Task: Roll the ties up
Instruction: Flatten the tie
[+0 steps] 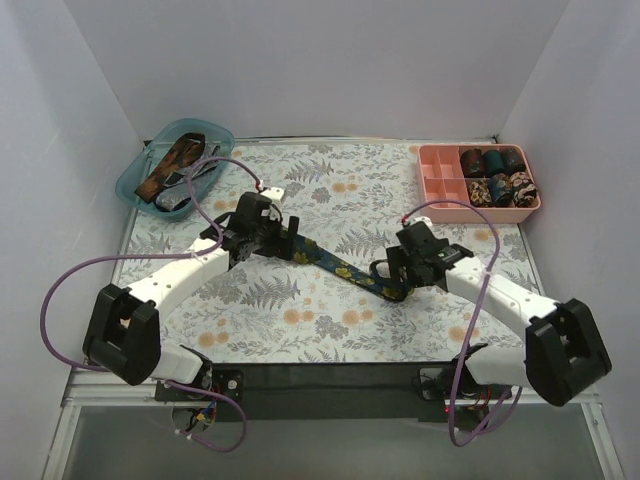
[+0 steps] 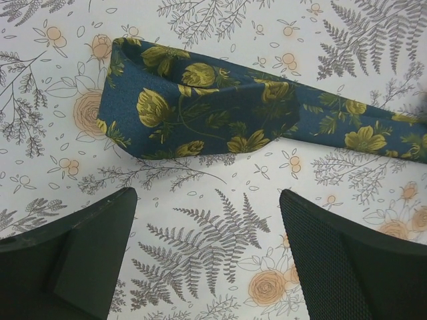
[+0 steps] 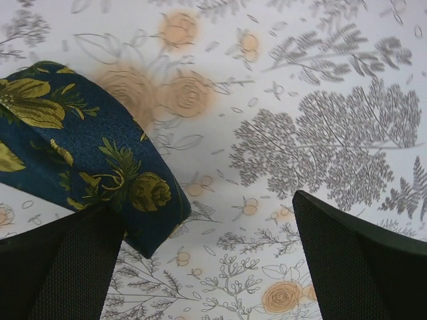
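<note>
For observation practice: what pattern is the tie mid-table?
Tie: navy with yellow flowers; left wrist view.

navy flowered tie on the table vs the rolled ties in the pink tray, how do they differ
The navy yellow-flowered fabric tie lies stretched out as a long strip; the rolled ties are compact coils. The navy tie lies loose on the fern-print tablecloth at mid-table; the rolled ties sit in compartments of the pink plastic tray at the far right corner. Both are patterned fabric.
</note>
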`<state>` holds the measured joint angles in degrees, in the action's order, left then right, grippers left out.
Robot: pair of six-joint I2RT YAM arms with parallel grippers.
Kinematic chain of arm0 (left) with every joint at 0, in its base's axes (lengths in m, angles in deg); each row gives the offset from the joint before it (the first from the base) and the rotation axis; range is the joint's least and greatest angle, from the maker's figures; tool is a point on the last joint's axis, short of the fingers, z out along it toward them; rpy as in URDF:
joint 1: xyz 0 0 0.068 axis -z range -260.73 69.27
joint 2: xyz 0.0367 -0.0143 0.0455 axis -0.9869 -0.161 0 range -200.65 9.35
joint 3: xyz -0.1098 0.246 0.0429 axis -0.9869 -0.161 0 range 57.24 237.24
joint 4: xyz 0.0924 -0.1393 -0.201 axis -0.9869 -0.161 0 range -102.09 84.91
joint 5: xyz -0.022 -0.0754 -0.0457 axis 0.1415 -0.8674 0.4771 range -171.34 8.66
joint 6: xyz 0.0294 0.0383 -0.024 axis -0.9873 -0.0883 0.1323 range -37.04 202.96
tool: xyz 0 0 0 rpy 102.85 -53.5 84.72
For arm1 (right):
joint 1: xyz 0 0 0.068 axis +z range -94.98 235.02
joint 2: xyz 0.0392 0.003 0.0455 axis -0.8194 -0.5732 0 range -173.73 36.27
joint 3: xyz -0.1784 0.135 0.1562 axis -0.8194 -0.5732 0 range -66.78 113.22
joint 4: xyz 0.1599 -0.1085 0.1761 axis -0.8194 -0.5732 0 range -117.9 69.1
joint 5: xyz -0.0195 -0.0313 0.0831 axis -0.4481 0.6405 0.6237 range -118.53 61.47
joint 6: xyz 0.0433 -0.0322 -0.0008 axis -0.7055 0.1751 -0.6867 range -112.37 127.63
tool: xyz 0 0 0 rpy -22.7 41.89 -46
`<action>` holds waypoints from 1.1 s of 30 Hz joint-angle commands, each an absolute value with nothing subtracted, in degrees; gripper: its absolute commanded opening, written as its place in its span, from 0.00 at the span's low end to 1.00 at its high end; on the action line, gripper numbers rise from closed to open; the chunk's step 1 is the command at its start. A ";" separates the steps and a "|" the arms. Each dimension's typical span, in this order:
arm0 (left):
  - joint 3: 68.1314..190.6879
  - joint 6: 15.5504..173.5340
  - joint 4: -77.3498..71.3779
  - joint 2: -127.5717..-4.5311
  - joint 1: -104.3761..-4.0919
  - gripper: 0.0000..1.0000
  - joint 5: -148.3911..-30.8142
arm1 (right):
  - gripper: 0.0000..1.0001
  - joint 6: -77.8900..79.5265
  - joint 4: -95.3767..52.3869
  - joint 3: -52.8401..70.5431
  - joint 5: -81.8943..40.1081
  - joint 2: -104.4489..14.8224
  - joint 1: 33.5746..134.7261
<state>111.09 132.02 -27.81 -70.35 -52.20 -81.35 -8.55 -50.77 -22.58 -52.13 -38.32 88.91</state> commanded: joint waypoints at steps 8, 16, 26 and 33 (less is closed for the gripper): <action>113.93 125.68 -27.68 -73.00 -45.85 0.83 -70.10 | 0.94 -17.06 -38.31 -39.26 -31.01 -18.94 66.64; 116.91 125.68 -27.77 -76.60 -40.48 0.84 -65.09 | 0.94 -20.40 -41.10 -45.42 -24.84 -12.08 56.52; 118.67 128.14 -29.52 -78.10 -39.60 0.84 -62.71 | 0.98 -19.99 -50.44 -39.28 -28.89 -6.36 55.90; 119.47 128.05 -30.31 -77.75 -39.60 0.84 -63.41 | 0.98 -14.43 -49.99 -26.10 -28.53 -13.29 57.04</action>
